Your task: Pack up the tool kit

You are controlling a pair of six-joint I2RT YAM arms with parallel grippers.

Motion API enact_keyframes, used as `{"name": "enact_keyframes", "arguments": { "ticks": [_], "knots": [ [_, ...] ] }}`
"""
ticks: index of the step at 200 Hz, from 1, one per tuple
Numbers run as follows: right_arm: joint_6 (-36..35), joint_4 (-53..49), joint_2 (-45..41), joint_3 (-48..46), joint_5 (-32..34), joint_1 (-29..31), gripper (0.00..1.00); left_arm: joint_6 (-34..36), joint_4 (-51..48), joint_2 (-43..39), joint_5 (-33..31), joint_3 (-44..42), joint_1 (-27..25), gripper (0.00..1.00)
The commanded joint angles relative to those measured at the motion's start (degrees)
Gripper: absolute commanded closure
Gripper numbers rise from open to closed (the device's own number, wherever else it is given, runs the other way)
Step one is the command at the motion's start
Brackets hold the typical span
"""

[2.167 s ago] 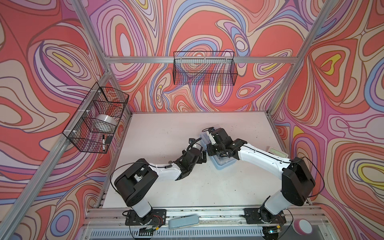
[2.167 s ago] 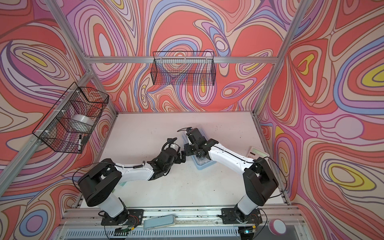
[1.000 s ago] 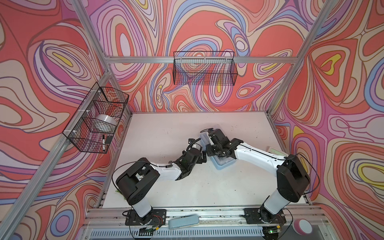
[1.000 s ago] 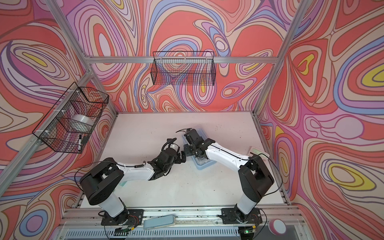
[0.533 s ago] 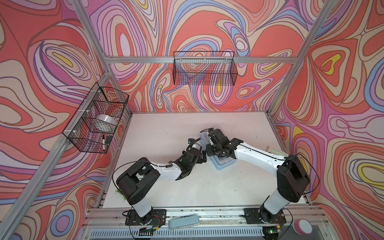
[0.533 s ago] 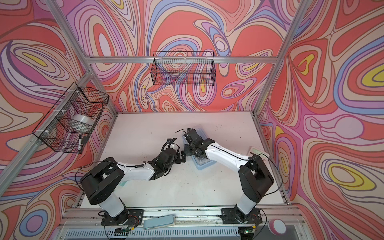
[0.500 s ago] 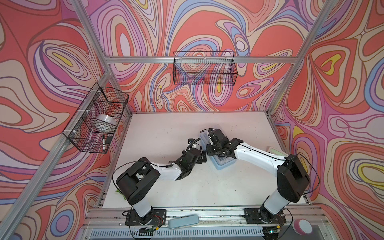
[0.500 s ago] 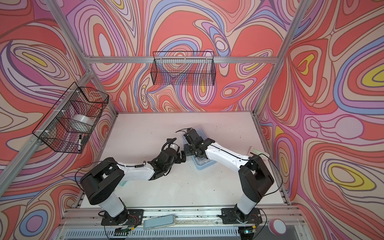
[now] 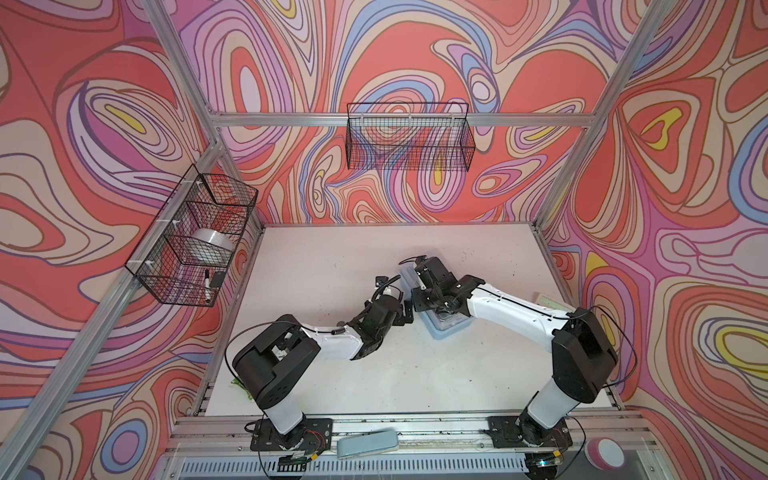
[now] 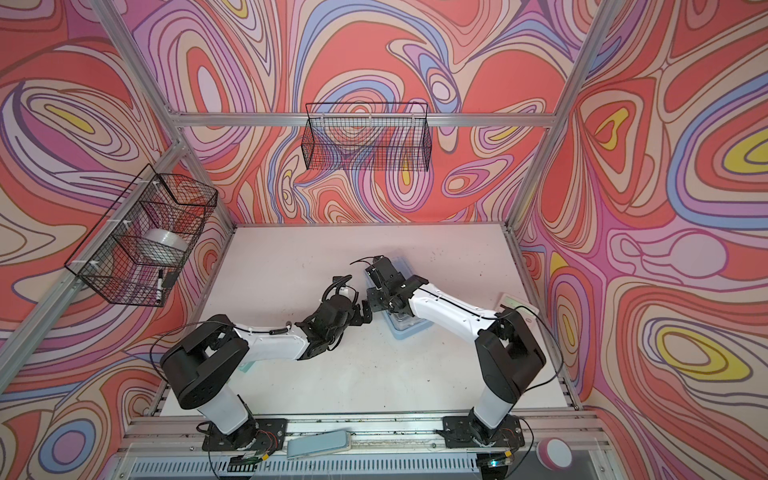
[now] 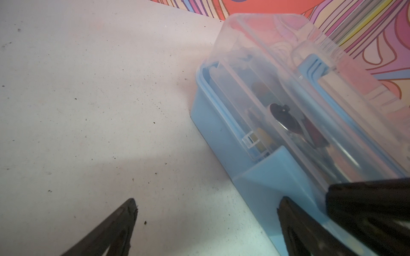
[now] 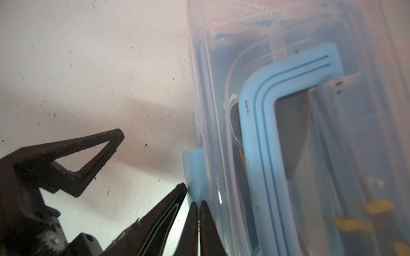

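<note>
Nearest me, a pale blue-grey pedal is lying on the front rail between the two arm bases. Past it both arms are reaching in over the white table and meeting near its middle.

The left gripper is sitting low with its fingers spread wide and nothing between them. In the left wrist view one fingertip is resting against the blue latch on the long side of the tool kit case, while the other is hanging over bare table.

The right gripper is leaning in from above with its fingers pressed together, gripping nothing. Its tips are lying along the edge of the clear lid, just beside that latch.

The case is standing on the table under the right wrist, lid down, blue handle folded flat on top. Yellow-marked tools are showing through the lid, too blurred to name.

Further off, a wire basket on the left wall is holding a tape roll and a marker. A second basket is hanging on the back wall.
</note>
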Motion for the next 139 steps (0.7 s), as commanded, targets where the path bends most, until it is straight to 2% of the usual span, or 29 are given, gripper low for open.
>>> {"name": "enact_keyframes", "arguments": {
  "ticks": [1,139],
  "knots": [
    [0.7,-1.9,1.1,0.9,2.6,-0.3,0.96,-0.7,1.6,1.1,0.8,0.4,0.4,0.0],
    [0.9,-2.1,1.2,1.0,2.2,-0.3,0.96,-1.2,2.2,1.9,1.6,1.0,0.5,0.0]
  ]
}}
